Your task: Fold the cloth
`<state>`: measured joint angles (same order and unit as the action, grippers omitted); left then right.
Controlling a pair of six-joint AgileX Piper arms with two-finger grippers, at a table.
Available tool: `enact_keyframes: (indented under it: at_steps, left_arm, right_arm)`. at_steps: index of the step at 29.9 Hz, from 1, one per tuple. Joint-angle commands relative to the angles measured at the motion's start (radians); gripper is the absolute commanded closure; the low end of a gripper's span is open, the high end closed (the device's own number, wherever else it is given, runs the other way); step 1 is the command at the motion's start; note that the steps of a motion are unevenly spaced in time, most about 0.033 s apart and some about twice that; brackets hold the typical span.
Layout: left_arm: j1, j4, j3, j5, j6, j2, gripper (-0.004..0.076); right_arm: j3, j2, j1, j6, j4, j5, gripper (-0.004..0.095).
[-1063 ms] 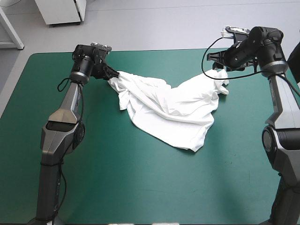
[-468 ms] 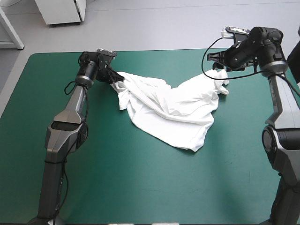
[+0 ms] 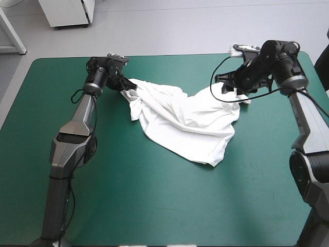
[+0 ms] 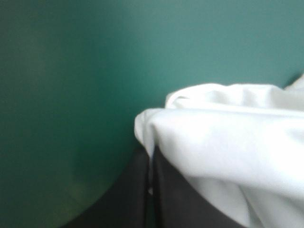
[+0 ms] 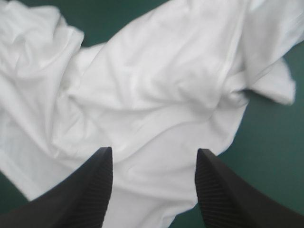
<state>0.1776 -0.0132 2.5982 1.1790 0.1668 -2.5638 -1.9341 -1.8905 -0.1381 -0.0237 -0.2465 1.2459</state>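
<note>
- Nearest the camera, the teal-green table cover point(image 3: 154, 206) lies bare across the front half of the table.
- Just beyond the table's middle lies the white short-sleeved T-shirt point(image 3: 190, 123). It is crumpled and only partly spread, with its nearest corner pointing toward 5 o'clock.
- At the shirt's 10 o'clock end, the left gripper point(image 3: 125, 85), a pair of broad black fins, pinches a bunched edge of the fabric. Its wrist view shows the fingers point(image 4: 133, 199) all but pressed together low over the cover, with a white fold caught between them.
- At the shirt's 2 o'clock end, the right gripper point(image 3: 224, 88) hangs over the far right part of the fabric. Its two fins are spread wide and hold nothing. White folds fill the gap between and ahead of them, and whether the tips touch the fabric cannot be told.
</note>
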Motion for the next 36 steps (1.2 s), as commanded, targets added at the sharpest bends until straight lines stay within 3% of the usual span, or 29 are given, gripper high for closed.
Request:
enact_keyframes:
  at_steps: [1,11,21,29,36]
  left_arm:
    - [0.001,-0.007,0.022,0.033,0.000,0.061,0.0746]
    - [-0.001,0.001,0.022,0.083,-0.005,0.061,0.0746]
    - [-0.001,0.030,0.022,0.105,-0.007,0.061,0.0746]
    - [-0.001,0.030,0.022,0.095,-0.007,0.061,0.0746]
    - [-0.001,0.030,0.022,0.097,-0.007,0.061,0.0746]
  right_arm:
    - [0.111,0.121,-0.055,0.015,-0.015,0.004,0.0411]
    - [0.348,0.255,-0.211,0.002,0.117,0.004,0.0383]
    - [0.520,0.259,-0.248,-0.015,0.130,-0.002,0.0379]
    - [0.649,0.257,-0.248,-0.027,0.081,-0.157,0.0379]
    - [0.656,0.186,-0.271,-0.029,0.072,-0.184,0.0380]
